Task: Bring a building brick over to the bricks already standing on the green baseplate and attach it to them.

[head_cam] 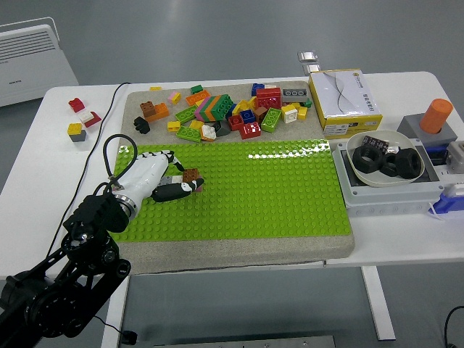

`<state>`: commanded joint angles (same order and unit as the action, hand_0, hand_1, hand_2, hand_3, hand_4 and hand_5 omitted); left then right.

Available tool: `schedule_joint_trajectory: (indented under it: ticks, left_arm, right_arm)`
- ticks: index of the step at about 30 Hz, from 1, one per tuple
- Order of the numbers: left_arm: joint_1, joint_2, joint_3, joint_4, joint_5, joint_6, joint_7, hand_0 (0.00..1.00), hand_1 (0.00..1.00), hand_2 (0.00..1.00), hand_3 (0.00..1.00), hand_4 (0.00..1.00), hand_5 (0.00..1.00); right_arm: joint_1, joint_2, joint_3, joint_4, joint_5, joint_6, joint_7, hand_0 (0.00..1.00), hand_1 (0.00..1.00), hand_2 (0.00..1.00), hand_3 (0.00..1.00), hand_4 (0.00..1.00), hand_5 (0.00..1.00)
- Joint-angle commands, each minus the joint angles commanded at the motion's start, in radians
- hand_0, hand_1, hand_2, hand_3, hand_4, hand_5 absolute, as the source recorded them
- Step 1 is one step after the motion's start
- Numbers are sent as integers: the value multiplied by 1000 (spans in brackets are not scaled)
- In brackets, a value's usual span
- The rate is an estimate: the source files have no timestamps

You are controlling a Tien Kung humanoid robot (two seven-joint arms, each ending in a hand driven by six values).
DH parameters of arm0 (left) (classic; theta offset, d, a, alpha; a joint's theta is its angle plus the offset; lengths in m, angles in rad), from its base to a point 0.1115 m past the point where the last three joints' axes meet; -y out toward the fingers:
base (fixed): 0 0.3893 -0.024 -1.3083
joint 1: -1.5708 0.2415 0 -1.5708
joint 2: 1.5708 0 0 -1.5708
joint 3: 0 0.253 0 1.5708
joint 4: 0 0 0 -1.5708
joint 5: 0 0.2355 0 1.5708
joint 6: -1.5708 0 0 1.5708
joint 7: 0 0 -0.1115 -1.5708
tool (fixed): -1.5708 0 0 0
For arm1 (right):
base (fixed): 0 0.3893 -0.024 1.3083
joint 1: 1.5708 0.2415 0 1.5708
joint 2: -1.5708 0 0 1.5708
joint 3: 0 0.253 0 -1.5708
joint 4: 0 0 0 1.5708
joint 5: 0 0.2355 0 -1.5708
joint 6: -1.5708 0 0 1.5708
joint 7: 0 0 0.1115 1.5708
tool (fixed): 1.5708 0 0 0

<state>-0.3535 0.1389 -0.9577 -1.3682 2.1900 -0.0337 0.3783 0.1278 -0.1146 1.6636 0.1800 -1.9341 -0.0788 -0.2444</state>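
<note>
White table (pixel 51 145), near edge at the bottom. At its middle, a grey mat (pixel 239 250) carrying the green baseplate (pixel 275 192). Left of the mat, well apart, three small loose bricks (pixel 80 117) and a black cable (pixel 116 98) trailing across the top. Just right of the mat, at its far corner, a yellow-and-white box (pixel 344 100). Beyond that box, at the far edge, a small silver clip (pixel 308 56). Right of the mat, a grey tray (pixel 391 194), and past it a grey block (pixel 428 132) topped by an orange cylinder (pixel 438 114).
</note>
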Motion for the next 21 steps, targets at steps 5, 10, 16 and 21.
schedule_joint_trajectory:
  ticks: [5, 10, 16, 21]
  left_arm:
    - [-9, -5, 7, 10, -5, -1, 1, 989, 946, 926, 650, 849, 817]
    - [-15, -8, 6, 22, -12, 0, -1, 989, 946, 926, 650, 849, 817]
    - [-14, -8, 5, 23, -15, -2, 1, 986, 943, 926, 650, 848, 802]
    - [-13, -10, 11, 18, -15, -3, 3, 983, 942, 925, 650, 849, 803]
  right_arm:
    - [4, -1, -4, 0, 4, -1, 0, 675, 623, 727, 793, 839, 998]
    - [6, 1, -3, 0, 3, 0, 0, 675, 623, 727, 793, 839, 998]
    - [9, 2, -2, 0, 2, 0, 1, 675, 624, 727, 795, 838, 998]
    - [10, 1, -5, 0, 5, -1, 1, 675, 625, 727, 796, 839, 998]
